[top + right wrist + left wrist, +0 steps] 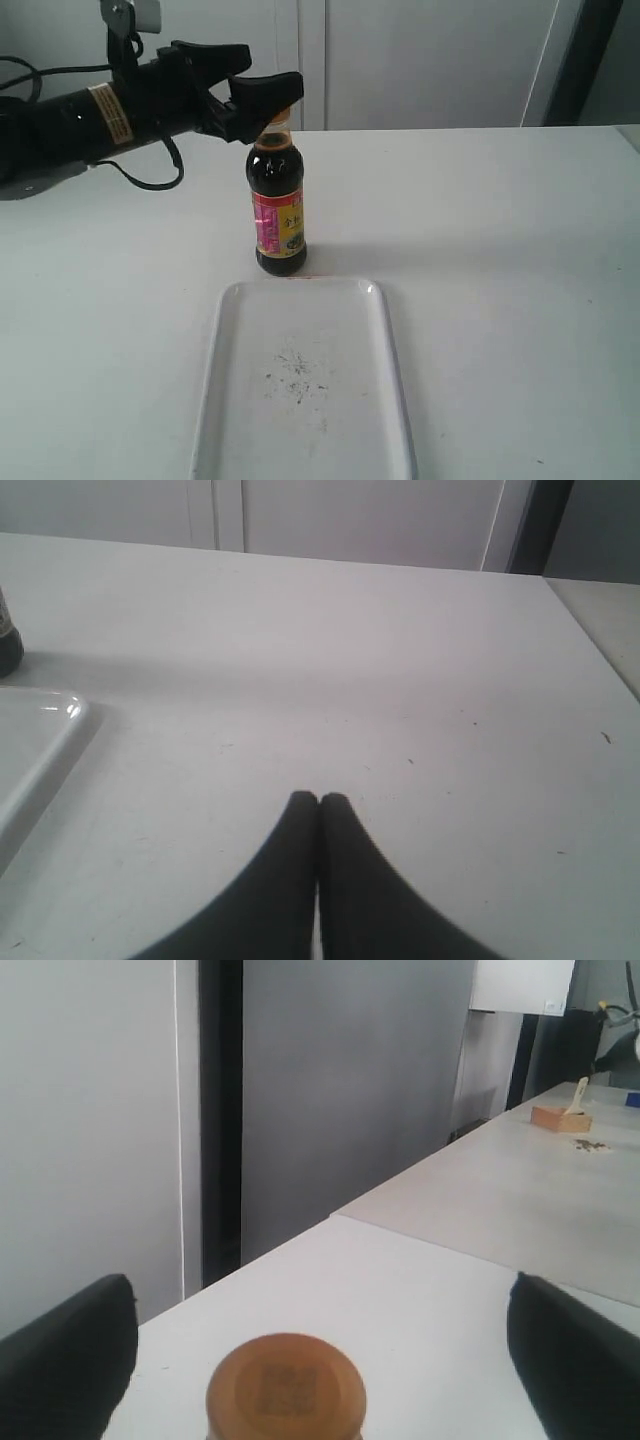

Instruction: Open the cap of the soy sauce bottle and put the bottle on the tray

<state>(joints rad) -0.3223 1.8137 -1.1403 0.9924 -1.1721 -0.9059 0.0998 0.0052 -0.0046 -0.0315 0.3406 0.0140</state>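
The soy sauce bottle (278, 205) stands upright on the white table just behind the far edge of the tray (240, 400). Its dark liquid and pink-and-yellow label face the exterior view. My left gripper (262, 75) is open at cap height, one finger on each side of the orange cap (279, 124), whose lid is down. In the left wrist view the cap (286, 1392) sits between the two black fingers (65, 1360), apart from both. My right gripper (319, 802) is shut and empty, low over the table to the right of the tray corner (40, 730).
The left arm (90, 115) and its cables reach in from the far left. Behind the table are white cabinet doors. A second table beyond carries a small wooden block (560, 1117). The bottle's base (8, 645) shows at the right wrist view's edge.
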